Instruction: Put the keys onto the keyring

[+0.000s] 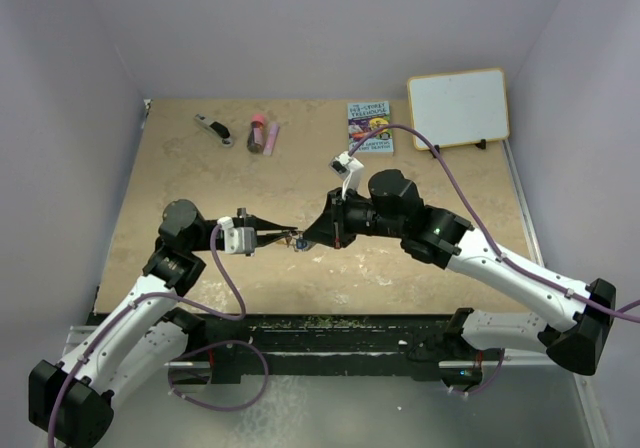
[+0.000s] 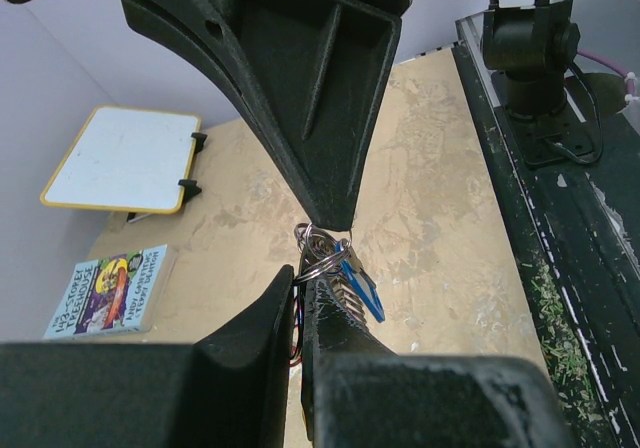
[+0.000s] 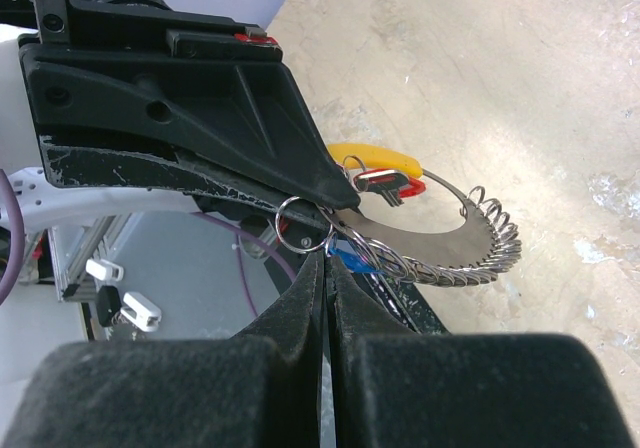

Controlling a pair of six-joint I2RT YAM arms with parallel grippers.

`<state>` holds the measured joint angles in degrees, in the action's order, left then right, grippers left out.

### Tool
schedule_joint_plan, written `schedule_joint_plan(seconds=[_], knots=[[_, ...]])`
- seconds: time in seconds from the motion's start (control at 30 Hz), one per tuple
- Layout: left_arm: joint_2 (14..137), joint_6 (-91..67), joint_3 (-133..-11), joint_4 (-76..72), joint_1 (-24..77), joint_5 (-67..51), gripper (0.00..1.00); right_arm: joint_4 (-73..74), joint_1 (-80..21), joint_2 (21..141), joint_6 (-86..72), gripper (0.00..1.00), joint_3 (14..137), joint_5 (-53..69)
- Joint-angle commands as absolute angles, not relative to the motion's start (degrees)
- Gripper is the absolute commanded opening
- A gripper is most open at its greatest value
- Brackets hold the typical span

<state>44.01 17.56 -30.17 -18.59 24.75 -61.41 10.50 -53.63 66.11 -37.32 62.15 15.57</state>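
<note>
the left gripper (image 2: 305, 286) pinches the keyring (image 3: 488, 255). the right gripper (image 3: 325, 268), jaws pressed together, sits beside the blue key (image 3: 348, 260).

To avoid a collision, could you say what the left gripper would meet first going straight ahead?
Most likely the right gripper, tip to tip with the left gripper; the keyring sits at their tips.

From the top, the big thin ring of silver coils and yellow plastic (image 1: 297, 240) and the two tiny keys (image 1: 299, 242) on it are too small to tell apart. From the right wrist, the small blue key (image 3: 347, 259) is partly hidden behind the ring's coils, and the near side of the ring is in plain view. From the left wrist, the left hand (image 2: 308, 280) covers most of the ring.
</note>
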Motion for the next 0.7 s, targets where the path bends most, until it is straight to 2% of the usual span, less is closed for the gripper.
schedule_joint_plan(seconds=[0.0, 0.67], knots=[[43.66, 17.65, -32.48, -21.71, 24.69, -62.21, 0.04, 9.31, -53.83, 65.62, -36.74, 0.0, 64.94, 15.91], [44.19, 22.13, -32.11, -18.38, 24.63, -60.4, 0.04, 9.32, -54.05, 66.07, -37.43, 0.0, 65.33, 16.61]])
